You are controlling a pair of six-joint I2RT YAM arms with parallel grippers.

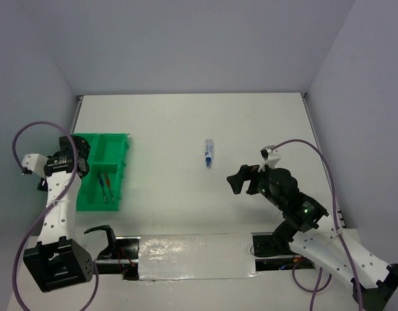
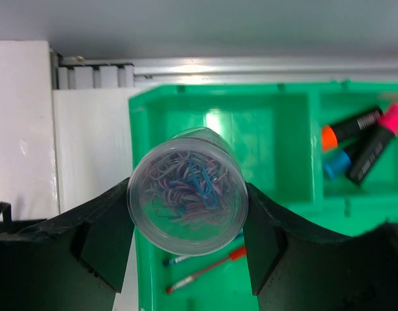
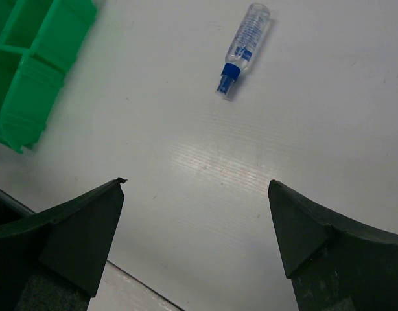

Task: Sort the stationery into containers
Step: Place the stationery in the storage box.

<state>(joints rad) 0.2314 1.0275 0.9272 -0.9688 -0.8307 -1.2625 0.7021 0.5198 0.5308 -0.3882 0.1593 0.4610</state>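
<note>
While your left claw [image 2: 188, 194] was clamped on both sides of a clear round tub [image 2: 186, 170] of coloured paper clips, it hung over the green tray [image 1: 112, 150] at the left of the worktop [image 1: 186, 129]. From the wrist you could see the tub above the tray's bare compartment. Beside that, another compartment held an orange-black highlighter [image 2: 351, 126], a pink-black highlighter [image 2: 379, 139] and a blue-capped marker [image 2: 338, 163], all touching. A thin red pen [image 2: 205, 272] and a blue pen [image 2: 186, 258] lay in the compartment below the tub. Your right claw [image 3: 196, 183] stood wide open and held nothing. It hung above bare worktop. A small clear bottle [image 3: 243, 48] with a blue cap lay on its side ahead of it, well apart from the tray.
</note>
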